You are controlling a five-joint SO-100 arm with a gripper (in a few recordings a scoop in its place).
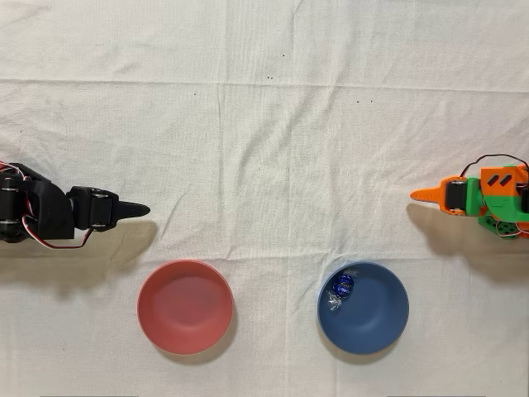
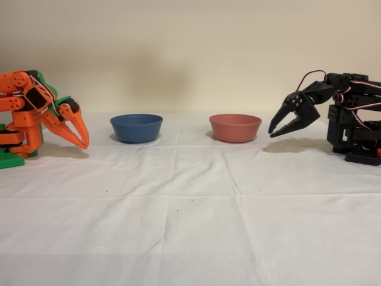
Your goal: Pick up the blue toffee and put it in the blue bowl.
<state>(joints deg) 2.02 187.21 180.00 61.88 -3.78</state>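
Toffee: blue toffee (image 1: 342, 286), one only, a small round sweet in shiny dark-blue foil with a clear, silvery twisted end trailing below it in the overhead view.
Toffee's place: inside the blue bowl (image 1: 382, 324), against the bowl's upper-left inner wall in the overhead view (the bowl's wall hides it in the fixed view).
Blue bowl: one, round, shallow, matte dark blue; it stands upright on the cloth, at the lower right in the overhead view and left of centre in the fixed view (image 2: 136, 127).
Pink bowl: one red-pink bowl (image 1: 184, 306), same size as the blue one and well apart from it.
Orange gripper: gripper (image 2: 84, 142) at the left edge in the fixed view, off the cloth's surface, tips pointing down toward the cloth, near the blue bowl but not touching it; the two fingers meet at their tips (a gap shows only higher up) and hold nothing. In the overhead view it sits at the right edge (image 1: 418, 195), above and to the right of the blue bowl.
Black arm: one black arm (image 1: 50, 212), idle, on the opposite side.
Surface: white tablecloth (image 1: 264, 124), creased, with a few dark specks.
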